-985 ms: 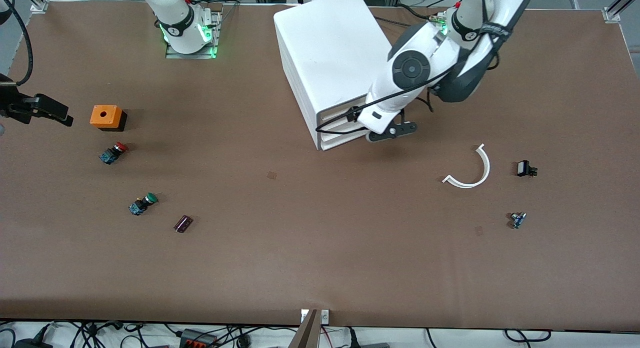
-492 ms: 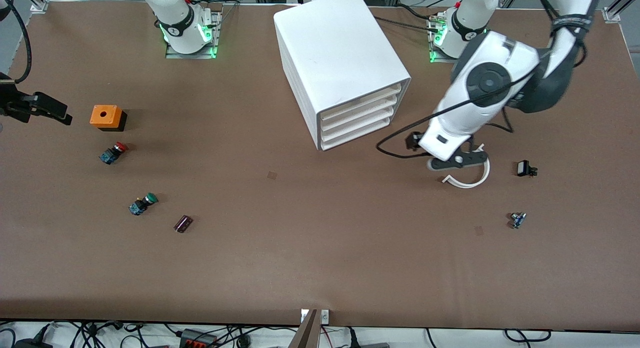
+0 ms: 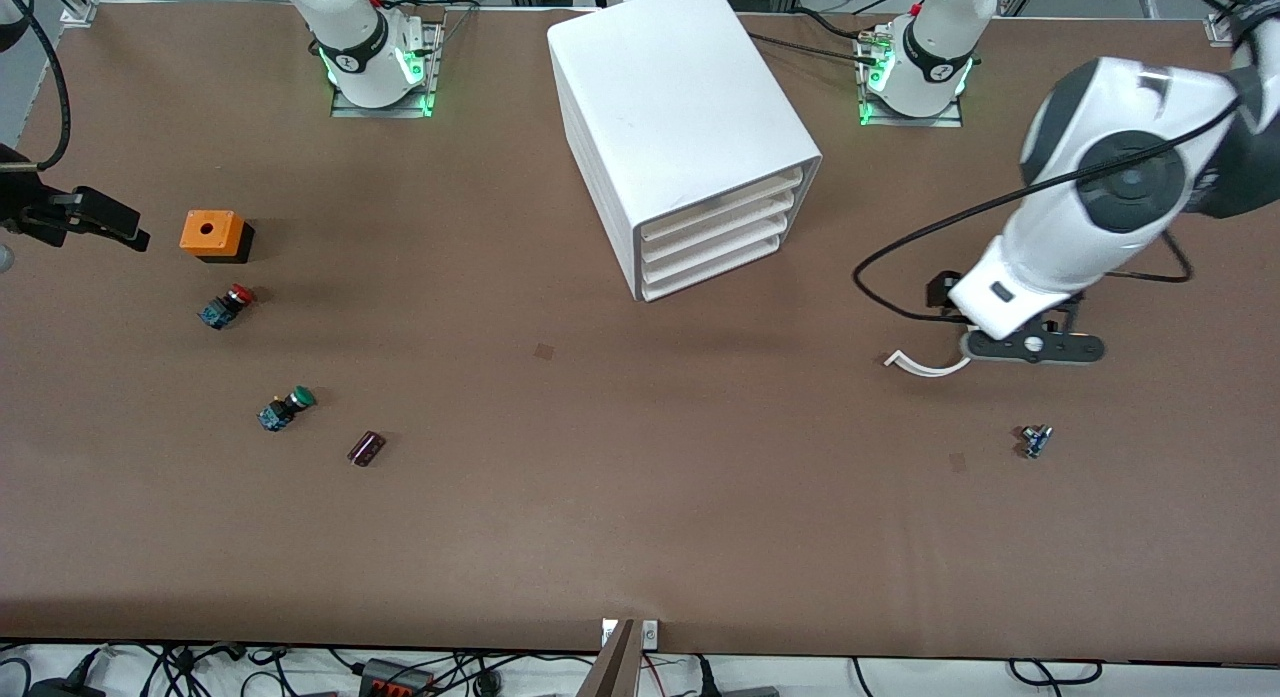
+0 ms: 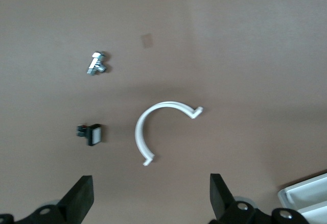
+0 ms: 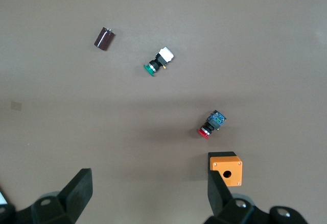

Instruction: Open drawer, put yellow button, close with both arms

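Nearest you on the brown worktop (image 3: 640, 497) lies a small metal fitting (image 3: 1036, 440). Above one end of the white curved plastic strip (image 3: 922, 366) you have the left gripper (image 3: 1035, 347), fingers spread and holding nothing. The topmost white plastic drawer (image 3: 720, 202) sits pushed in, well apart from it, in the white boxy cabinet (image 3: 680, 107). The right gripper (image 3: 95, 222) waits with fingers apart beside the orange box (image 3: 212, 233).
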Tool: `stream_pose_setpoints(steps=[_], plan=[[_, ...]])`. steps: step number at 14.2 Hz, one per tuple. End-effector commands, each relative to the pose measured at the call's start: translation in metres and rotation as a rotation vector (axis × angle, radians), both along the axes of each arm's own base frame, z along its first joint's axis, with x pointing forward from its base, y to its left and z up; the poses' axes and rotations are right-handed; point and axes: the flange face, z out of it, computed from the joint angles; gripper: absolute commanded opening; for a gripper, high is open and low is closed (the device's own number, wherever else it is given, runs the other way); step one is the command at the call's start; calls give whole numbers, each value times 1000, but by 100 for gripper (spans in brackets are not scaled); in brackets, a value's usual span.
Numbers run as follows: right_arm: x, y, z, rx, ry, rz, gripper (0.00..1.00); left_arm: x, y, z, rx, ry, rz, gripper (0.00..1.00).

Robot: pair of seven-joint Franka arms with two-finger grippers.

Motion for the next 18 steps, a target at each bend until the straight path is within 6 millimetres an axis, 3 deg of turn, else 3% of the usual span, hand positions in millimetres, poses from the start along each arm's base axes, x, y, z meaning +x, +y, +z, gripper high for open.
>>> stream_pose_setpoints(steps=[1, 3, 7, 11, 15, 18], plan=[[-9, 1, 3, -10, -13, 22, 100, -12, 54, 41, -109, 7, -40, 100], [-9, 1, 4, -9, -11, 22, 100, -19, 75, 57, -155, -16, -58, 100], [-11, -1, 9, -10, -18, 20, 100, -42, 102, 65, -236, -121, 28, 100], [-14, 0, 8, -6, 1, 29, 100, -47, 94, 78, -191, -196, -144, 100], [-13, 0, 8, -7, -7, 31, 100, -50, 93, 84, -190, -69, -95, 100], [-13, 2, 9, -7, -10, 34, 100, -51, 89, 86, -188, -67, -64, 100]])
